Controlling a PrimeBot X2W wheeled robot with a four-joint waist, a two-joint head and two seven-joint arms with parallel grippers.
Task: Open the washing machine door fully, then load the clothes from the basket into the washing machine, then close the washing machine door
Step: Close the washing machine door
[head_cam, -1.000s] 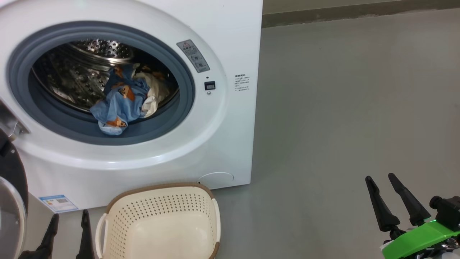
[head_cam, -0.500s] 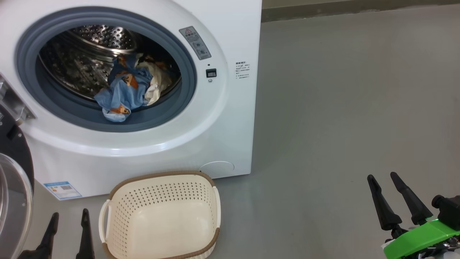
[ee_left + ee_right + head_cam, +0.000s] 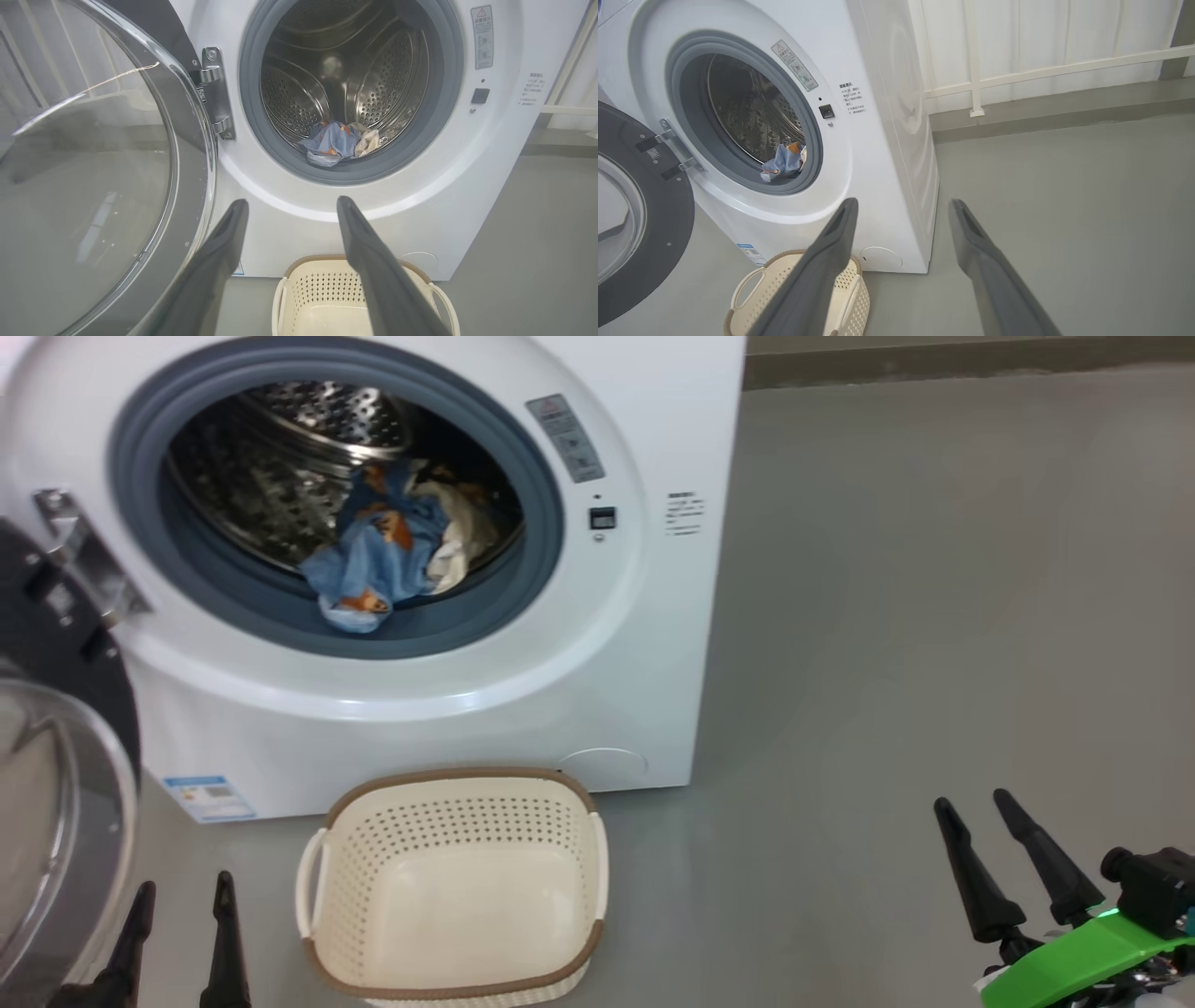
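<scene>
Hanging low in the head view, the left gripper (image 3: pixel 184 887) has its two long dark fingers spread and empty, just beside the open door. The right gripper (image 3: pixel 973 803) is likewise parted, grasping nothing, well off to the right over the grey floor (image 3: pixel 887 616). Between them, nearer the left one, the small cream-white perforated plastic basket with a brown woven-look rim (image 3: pixel 457 821) sits on the floor just before the machine, with nothing in it. To its left the large round washing machine door (image 3: pixel 56 616), glossy black rim around bulging clear glass, stands wide open on its hinge. Beyond, inside the big white front-loading washing machine (image 3: pixel 420 728), the light blue printed clothes with some white cloth (image 3: pixel 373 555) lie at the drum's front, one fold draped onto the grey-blue rubber gasket (image 3: pixel 140 523). Loading looks finished, so closing the door is the step in hand. The left gripper would need to reach behind the door's outer edge and sweep it shut, minding that fold at the seal.
</scene>
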